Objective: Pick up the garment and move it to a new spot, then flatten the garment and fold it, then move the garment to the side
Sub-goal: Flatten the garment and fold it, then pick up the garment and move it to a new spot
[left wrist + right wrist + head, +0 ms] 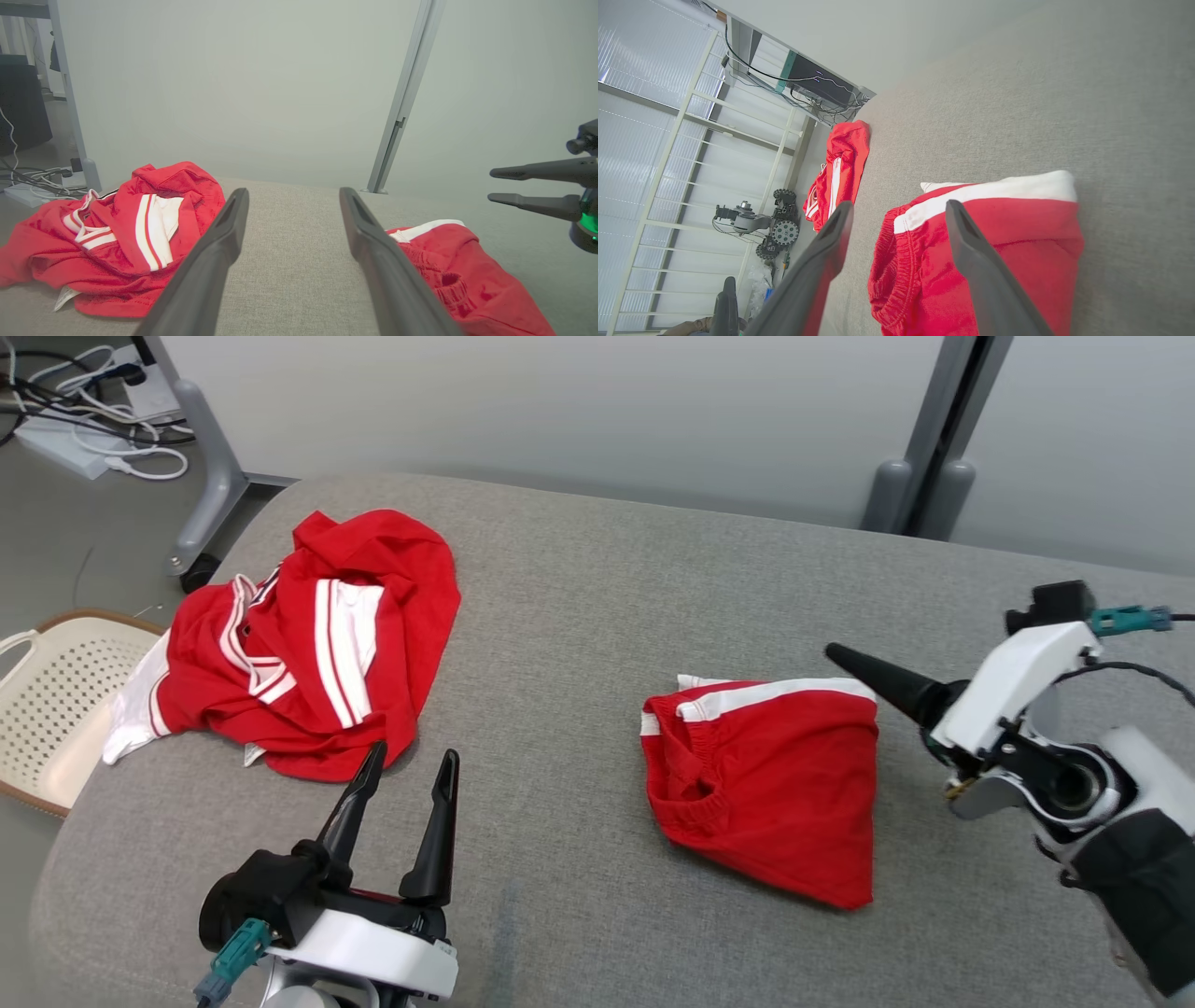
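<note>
Obs., garments: 2 red pieces lie on the grey padded top (579,616).
- The folded shorts (775,793) lie right of centre as a rough triangle. The white stripe runs along the far edge and the elastic waistband faces the robot's left.
- The crumpled jersey (317,644) is heaped at the far left, with 1 white sleeve hanging off the edge above a pale basket (56,700).

Obs., grippers:
- The left gripper (414,752) has its jaws spread wide and holds nothing. It hovers just short of the jersey's near hem.
- The right gripper (491,185) also stands wide and empty, beside the shorts' right edge and clear of the cloth. Its wrist view looks along the fingers across the stripe and waistband.

Judgement, stage: the shorts look folded but not yet set aside. I take the jersey as the piece waiting to be picked up after that.

Judgement, handling: both are thin, light knit with no stiffness at all.
- Lifted from 1 point, the jersey will hang and bunch.
- The cloth looks smooth, so a shallow pinch may slip.
- The rough upholstery will drag at it, so I would lift, not slide.

Grip plan:
- Jersey: close on a firm seam, either the striped collar or the near hem.
- Jersey: take 1 layer only if I can, or the heap comes up knotted.
- Shorts, when moved aside: pinch the waistband through every layer so the fold holds.
</note>
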Controlling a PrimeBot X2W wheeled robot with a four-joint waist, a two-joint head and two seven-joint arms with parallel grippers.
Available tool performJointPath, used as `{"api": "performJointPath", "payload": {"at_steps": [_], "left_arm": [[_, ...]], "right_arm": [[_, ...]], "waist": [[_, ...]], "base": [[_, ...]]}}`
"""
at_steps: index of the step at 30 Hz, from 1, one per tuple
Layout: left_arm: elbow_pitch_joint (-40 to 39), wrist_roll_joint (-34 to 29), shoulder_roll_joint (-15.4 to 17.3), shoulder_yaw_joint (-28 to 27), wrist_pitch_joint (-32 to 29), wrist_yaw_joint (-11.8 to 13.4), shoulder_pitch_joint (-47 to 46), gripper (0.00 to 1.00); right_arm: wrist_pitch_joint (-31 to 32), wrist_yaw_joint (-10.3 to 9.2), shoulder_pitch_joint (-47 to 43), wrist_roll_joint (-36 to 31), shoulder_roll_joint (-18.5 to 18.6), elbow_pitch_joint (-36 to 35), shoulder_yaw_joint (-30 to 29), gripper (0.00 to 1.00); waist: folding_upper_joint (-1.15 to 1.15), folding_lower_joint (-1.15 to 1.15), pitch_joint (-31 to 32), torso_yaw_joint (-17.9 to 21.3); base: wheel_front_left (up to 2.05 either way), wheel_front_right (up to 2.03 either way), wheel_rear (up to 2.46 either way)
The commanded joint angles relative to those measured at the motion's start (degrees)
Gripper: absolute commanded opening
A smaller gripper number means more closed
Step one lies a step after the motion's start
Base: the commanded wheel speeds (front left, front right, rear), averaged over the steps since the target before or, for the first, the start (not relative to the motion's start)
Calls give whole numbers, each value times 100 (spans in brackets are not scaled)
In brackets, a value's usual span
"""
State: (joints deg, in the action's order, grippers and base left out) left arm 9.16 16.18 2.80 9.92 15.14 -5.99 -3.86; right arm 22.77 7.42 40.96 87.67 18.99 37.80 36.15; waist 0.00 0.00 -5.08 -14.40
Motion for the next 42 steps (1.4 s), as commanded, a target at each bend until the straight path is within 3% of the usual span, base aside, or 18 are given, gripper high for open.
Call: {"api": "performJointPath", "payload": {"at_steps": [1,3,8,16,24,28,29,30,31,42], "left_arm": [[-11,12,18,-31,5,10,3,100],[-15,0,18,-35,5,-6,-10,100],[-12,19,17,-18,5,-26,-50,100],[-6,62,18,57,5,-33,-179,100],[25,203,20,156,5,10,-227,100],[34,245,18,178,5,38,-205,100],[37,248,17,185,5,34,-191,100],[41,251,18,188,5,37,-176,100],[46,253,19,188,5,39,-163,100],[63,128,18,129,5,41,-69,100]], "right_arm": [[-135,14,-134,-74,172,-116,-42,100],[-319,14,-288,-423,484,-217,102,100],[-258,14,-423,-830,673,-150,420,100],[325,14,-195,-813,298,463,614,100],[1185,13,38,-641,-57,1347,717,100],[1287,7,100,-694,-90,1519,767,100],[1311,7,93,-701,-100,1550,776,88],[1325,7,86,-698,-109,1576,776,33],[1334,7,77,-693,-116,1591,775,0],[970,8,83,-704,14,1161,673,0]], "waist": [[0,0,10,74],[0,0,-5,151],[0,0,-70,246],[0,0,-201,230],[0,0,-268,-59],[0,0,-263,-190],[0,0,-255,-210],[0,0,-246,-224],[0,0,-234,-234],[0,0,-60,15]], "base": [[0,0,0],[0,0,0],[0,0,0],[0,0,0],[0,0,0],[0,0,0],[0,0,0],[0,0,0],[0,0,0],[0,0,0]]}}
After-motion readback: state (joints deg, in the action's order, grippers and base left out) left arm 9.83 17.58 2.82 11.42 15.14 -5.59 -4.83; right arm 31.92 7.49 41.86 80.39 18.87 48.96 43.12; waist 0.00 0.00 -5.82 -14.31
